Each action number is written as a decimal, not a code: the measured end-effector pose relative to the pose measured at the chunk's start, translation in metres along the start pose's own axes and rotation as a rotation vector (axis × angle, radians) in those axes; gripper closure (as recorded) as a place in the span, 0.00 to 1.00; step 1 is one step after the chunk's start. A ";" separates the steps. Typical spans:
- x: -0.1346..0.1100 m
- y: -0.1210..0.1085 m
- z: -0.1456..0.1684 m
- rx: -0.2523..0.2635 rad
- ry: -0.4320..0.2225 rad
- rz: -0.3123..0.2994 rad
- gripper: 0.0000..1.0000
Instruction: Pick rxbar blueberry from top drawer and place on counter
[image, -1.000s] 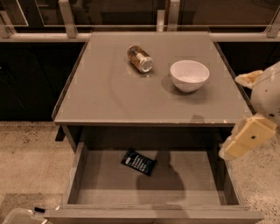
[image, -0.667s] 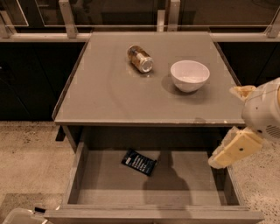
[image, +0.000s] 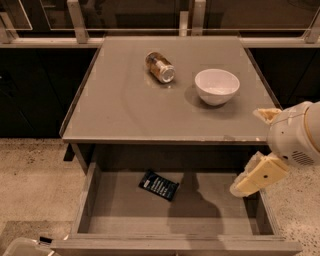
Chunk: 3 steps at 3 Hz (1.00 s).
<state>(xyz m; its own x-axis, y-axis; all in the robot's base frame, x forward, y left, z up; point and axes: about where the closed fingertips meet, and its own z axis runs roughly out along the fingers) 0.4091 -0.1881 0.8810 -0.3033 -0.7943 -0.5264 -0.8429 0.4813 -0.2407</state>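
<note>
While the rxbar blueberry (image: 159, 185) lies flat on the bottom of the top drawer (image: 215, 212), the step in hand is judged to be the approach for the pick.

Location of item: left of the drawer's centre, toward its back wall, set on a diagonal, close below the front edge of the counter (image: 125, 105).

Location of gripper (image: 245, 185): at the drawer's right side, above the right wall, well apart from the bar. It is wide open; it appears to carry nothing.

Handling notes (judgement):
- Travel left and slightly back before descending, staying clear of the counter's overhang.
- Turn the wrist to match the bar's diagonal and close across its narrow width.
- Go low; a thin wrapper on a flat floor gives little to catch.
- Lift straight up, draw forward past the counter edge, then rise.
- Set down on the bare front-left part of the counter.

Count:
- rxbar blueberry: one
- top drawer: one, pulled open
- counter: one
- drink can (image: 160, 67): one, on its side on the counter
- white bowl (image: 217, 86): one, upright, right of the can
- gripper: one
</note>
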 end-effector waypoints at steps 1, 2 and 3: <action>0.009 0.010 0.003 0.025 -0.025 0.022 0.00; 0.033 0.035 0.021 0.058 -0.082 0.093 0.00; 0.053 0.057 0.044 0.055 -0.121 0.164 0.00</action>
<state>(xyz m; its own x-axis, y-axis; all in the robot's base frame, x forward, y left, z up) 0.3647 -0.1864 0.8030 -0.3759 -0.6552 -0.6553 -0.7602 0.6224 -0.1863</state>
